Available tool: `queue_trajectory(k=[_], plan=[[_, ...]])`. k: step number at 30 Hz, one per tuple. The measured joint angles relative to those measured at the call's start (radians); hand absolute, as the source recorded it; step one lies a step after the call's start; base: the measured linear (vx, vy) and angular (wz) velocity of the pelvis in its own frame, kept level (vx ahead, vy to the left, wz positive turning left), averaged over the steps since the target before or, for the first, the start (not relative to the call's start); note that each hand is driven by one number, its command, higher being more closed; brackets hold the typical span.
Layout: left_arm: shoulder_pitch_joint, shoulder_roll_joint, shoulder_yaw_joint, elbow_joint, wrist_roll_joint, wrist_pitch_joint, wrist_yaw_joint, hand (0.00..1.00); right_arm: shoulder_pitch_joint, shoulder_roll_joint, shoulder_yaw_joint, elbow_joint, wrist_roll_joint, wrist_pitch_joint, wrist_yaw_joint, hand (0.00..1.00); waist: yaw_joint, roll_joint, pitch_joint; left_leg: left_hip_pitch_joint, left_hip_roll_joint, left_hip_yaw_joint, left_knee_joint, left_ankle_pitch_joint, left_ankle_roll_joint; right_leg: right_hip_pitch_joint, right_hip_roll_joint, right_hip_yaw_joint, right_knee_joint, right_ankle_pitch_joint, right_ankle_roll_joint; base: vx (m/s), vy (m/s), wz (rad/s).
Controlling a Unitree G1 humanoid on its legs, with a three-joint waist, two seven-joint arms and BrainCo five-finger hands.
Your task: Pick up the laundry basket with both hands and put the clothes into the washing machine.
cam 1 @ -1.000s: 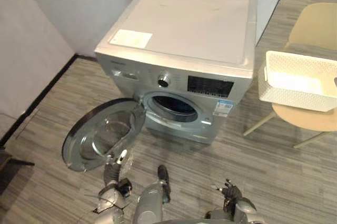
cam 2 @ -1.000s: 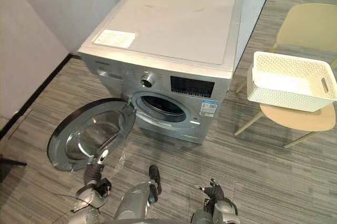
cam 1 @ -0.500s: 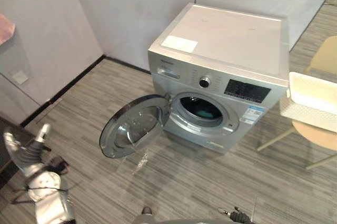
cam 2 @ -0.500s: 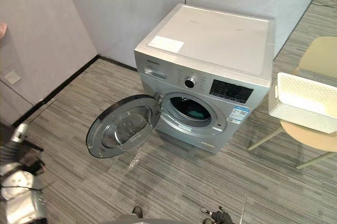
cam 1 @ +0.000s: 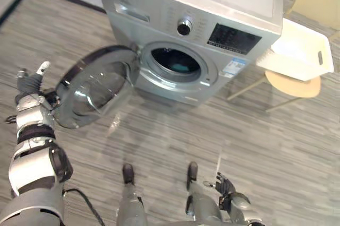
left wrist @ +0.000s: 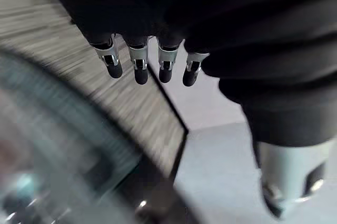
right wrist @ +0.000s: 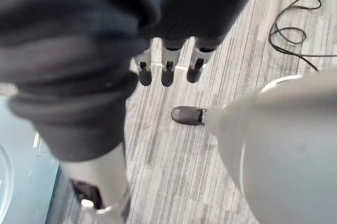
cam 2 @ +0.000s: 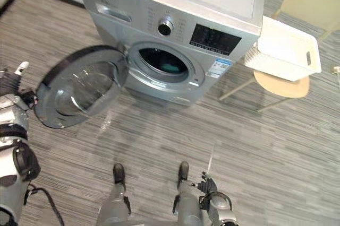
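Laundry first: the white perforated plastic laundry basket (cam 1: 297,51) sits on the round seat of the pale beige wooden chair (cam 1: 293,85), just to the right of the silver front-loading washing machine (cam 1: 212,3) and well apart from both hands. From my head cameras I see its pale inside and the slot handle in its right end wall.

The machine's round glass-and-chrome door (cam 1: 93,90) is swung wide open to the left, hanging out over the grey wood-plank floor (cam 1: 170,136). Behind it the dark drum opening (cam 1: 172,66) is exposed, and a small teal patch deep inside may be cloth, though I can't be sure at this angle.

My left hand (cam 1: 29,85) is raised at the left side, just beside the outer rim of the open door. In the left wrist view its fingers (left wrist: 139,69) hang straight in a row and hold nothing, with the door's curved rim passing beneath them and apart from the dark tips.

My right hand (cam 1: 225,185) is low at the lower right, over bare floor and far from the basket. In the right wrist view its fingers (right wrist: 168,74) are relaxed and loosely spread, gripping nothing.
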Motion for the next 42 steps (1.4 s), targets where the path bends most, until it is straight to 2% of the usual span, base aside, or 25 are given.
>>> queue_trajectory(k=[1,3,4,7,8,9,10,11,13,14,15,16,17,18,19,21,23,26,31,36,39,40,41,42], plan=[[-0.002,-0.009,0.022,0.000,0.007,-0.004,0.009,0.00,0.006,0.000,0.000,-0.008,0.000,-0.001,0.000,0.00,0.003,-0.002,0.001,-0.001,0.002,0.001,0.000,0.000,0.000,-0.002,0.003,0.000,0.000,0.000,0.000,-0.03,-0.030,-0.09],[-0.003,-0.066,0.098,0.002,-0.027,-0.002,0.003,0.00,0.028,-0.001,-0.001,-0.035,0.020,0.000,0.000,0.00,0.025,0.022,0.018,-0.002,0.019,0.008,0.000,0.000,-0.002,-0.007,0.016,0.000,0.000,0.003,-0.004,-0.02,-0.041,-0.12],[-0.001,-0.084,0.104,0.001,-0.040,-0.009,0.006,0.00,0.031,-0.001,-0.001,-0.036,0.022,0.000,0.000,0.00,0.036,0.025,0.020,-0.003,0.019,0.011,0.000,0.000,-0.003,-0.009,0.017,0.001,0.000,0.003,-0.004,-0.01,-0.025,-0.13],[0.046,-0.170,0.103,0.004,-0.191,-0.040,0.012,0.00,0.031,0.000,-0.005,-0.037,0.022,0.003,-0.004,0.00,0.053,0.033,0.022,0.000,0.032,0.014,0.000,0.002,-0.005,-0.008,0.027,0.001,0.000,0.005,-0.006,-0.03,-0.020,-0.05],[0.085,-0.221,0.094,0.003,-0.310,-0.056,0.006,0.00,0.030,0.001,-0.018,-0.037,0.021,0.008,-0.007,0.00,0.057,0.034,0.022,0.007,0.033,0.015,-0.001,0.002,-0.005,-0.002,0.027,0.001,0.000,0.005,-0.006,-0.03,-0.012,0.00],[0.117,-0.264,0.068,0.004,-0.384,-0.061,0.000,0.00,0.030,0.002,-0.026,-0.036,0.021,0.010,-0.010,0.00,0.057,0.034,0.022,0.012,0.031,0.016,-0.001,0.002,-0.005,0.001,0.027,0.001,0.000,0.005,-0.006,-0.05,0.002,0.00],[0.170,-0.342,-0.040,0.007,-0.477,-0.061,-0.002,0.00,0.028,0.011,-0.050,-0.034,0.017,0.017,-0.024,0.00,0.057,0.031,0.020,0.021,0.017,0.021,-0.001,0.002,-0.005,0.009,0.021,0.001,0.000,0.005,-0.006,-0.04,0.015,0.00],[0.180,-0.361,-0.070,0.011,-0.491,-0.060,-0.002,0.00,0.028,0.014,-0.057,-0.034,0.017,0.020,-0.026,0.00,0.056,0.031,0.020,0.023,0.015,0.023,-0.001,0.002,-0.005,0.011,0.019,0.001,0.000,0.005,-0.006,-0.04,0.035,-0.04],[0.246,-0.510,-0.329,0.037,-0.571,-0.061,0.003,0.00,0.015,0.030,-0.073,-0.006,-0.006,0.033,-0.040,0.00,0.037,0.025,0.008,0.044,0.003,0.037,-0.001,0.001,-0.005,0.023,0.008,0.012,0.000,0.005,-0.006,-0.04,0.039,-0.11],[0.255,-0.538,-0.401,0.035,-0.592,-0.066,0.004,0.00,0.005,0.035,-0.073,0.012,-0.016,0.036,-0.043,0.00,0.027,0.024,0.002,0.046,0.001,0.040,-0.002,0.001,-0.005,0.021,0.006,0.016,0.000,0.004,-0.006,-0.04,0.033,-0.21],[0.255,-0.575,-0.585,0.020,-0.678,-0.057,0.002,0.00,-0.026,0.042,-0.071,0.060,-0.024,0.049,-0.047,0.00,0.013,0.023,-0.007,0.056,-0.001,0.052,-0.002,0.001,-0.005,0.021,0.005,0.028,0.000,0.005,-0.005,-0.06,0.028,-0.23],[0.264,-0.614,-0.798,-0.045,-0.739,-0.058,0.003,0.00,-0.059,0.042,-0.053,0.110,-0.024,0.063,-0.047,0.00,-0.008,0.032,-0.026,0.062,-0.003,0.060,-0.003,0.001,-0.006,0.021,0.004,0.038,0.000,0.005,-0.005,-0.05,0.025,-0.28],[0.269,-0.624,-0.870,-0.088,-0.756,-0.061,0.001,0.00,-0.067,0.041,-0.044,0.122,-0.026,0.068,-0.048,0.00,-0.015,0.035,-0.032,0.069,-0.003,0.067,-0.003,-0.002,-0.010,0.021,0.004,0.047,0.000,0.004,-0.006,-0.04,0.016,-0.26],[0.277,-0.629,-0.933,-0.143,-0.768,-0.062,0.000,0.00,-0.073,0.040,-0.035,0.128,-0.026,0.070,-0.048,0.00,-0.019,0.038,-0.037,0.076,-0.003,0.074,-0.003,-0.003,-0.010,0.021,0.005,0.055,0.000,0.004,-0.006,-0.02,0.008,-0.35],[0.289,-0.632,-1.058,-0.301,-0.771,-0.063,-0.005,0.00,-0.073,0.034,-0.011,0.130,-0.032,0.070,-0.048,0.00,-0.026,0.058,-0.051,0.088,-0.002,0.085,-0.003,-0.008,-0.014,0.021,0.010,0.071,0.000,0.004,-0.006,-0.02,0.005,-0.35],[0.304,-0.640,-1.109,-0.456,-0.771,-0.069,-0.014,0.00,-0.072,0.019,0.014,0.133,-0.045,0.070,-0.048,0.00,-0.027,0.083,-0.066,0.099,-0.001,0.099,-0.003,-0.012,-0.018,0.021,0.012,0.080,0.000,0.000,0.001,-0.01,-0.002,-0.27],[0.320,-0.632,-1.125,-0.624,-0.777,-0.086,-0.061,0.00,-0.065,-0.015,0.030,0.134,-0.055,0.067,-0.045,0.00,-0.027,0.135,-0.097,0.110,0.002,0.101,-0.003,-0.016,-0.022,0.026,0.016,0.084,0.000,0.003,0.008,0.01,-0.011,-0.13],[0.354,-0.575,-1.136,-0.710,-0.786,-0.095,-0.111,0.00,-0.062,-0.043,0.056,0.136,-0.062,0.063,-0.031,0.00,-0.029,0.165,-0.115,0.136,0.009,0.103,-0.003,-0.021,-0.026,0.050,0.023,0.084,0.000,-0.001,0.010,0.01,-0.014,-0.05],[0.511,-0.461,-1.195,-0.764,-0.726,-0.087,-0.190,0.00,-0.050,-0.047,0.063,0.172,-0.101,0.037,-0.012,0.00,-0.033,0.164,-0.118,0.144,0.014,0.087,-0.002,-0.024,-0.027,0.069,0.025,0.070,-0.004,-0.012,0.009,-0.01,-0.009,0.07],[0.731,-0.344,-1.192,-0.846,-0.679,-0.060,-0.292,0.00,-0.043,-0.050,0.029,0.207,-0.141,0.022,0.004,0.00,-0.037,0.165,-0.120,0.135,0.013,0.064,-0.002,-0.032,-0.031,0.075,0.023,0.046,-0.004,-0.023,0.015,0.01,-0.007,0.11],[0.833,-0.326,-1.129,-0.855,-0.663,-0.058,-0.337,0.00,-0.034,-0.051,0.002,0.218,-0.140,0.019,0.004,0.00,-0.034,0.165,-0.122,0.125,0.012,0.042,-0.002,-0.032,-0.030,0.081,0.020,0.024,-0.001,-0.025,0.018,0.03,-0.011,0.23],[0.879,-0.327,-1.075,-0.854,-0.598,-0.059,-0.352,0.00,-0.031,-0.052,-0.004,0.223,-0.140,0.016,0.004,0.00,-0.030,0.165,-0.125,0.127,0.011,0.030,-0.002,-0.032,-0.029,0.093,0.018,0.011,-0.001,-0.024,0.016,0.04,-0.010,0.21],[0.896,-0.330,-1.048,-0.850,-0.580,-0.059,-0.354,0.00,-0.028,-0.053,-0.004,0.223,-0.140,0.015,0.003,0.00,-0.027,0.165,-0.129,0.127,0.011,0.025,-0.002,-0.032,-0.028,0.097,0.017,0.006,-0.001,-0.025,0.015,0.05,-0.010,0.29],[0.921,-0.358,-0.978,-0.821,-0.506,-0.068,-0.351,0.00,-0.025,-0.053,-0.004,0.223,-0.139,0.010,0.003,0.00,-0.025,0.166,-0.131,0.129,0.008,0.011,-0.002,-0.032,-0.027,0.108,0.014,-0.008,-0.001,-0.028,0.015,0.04,-0.005,0.30]])
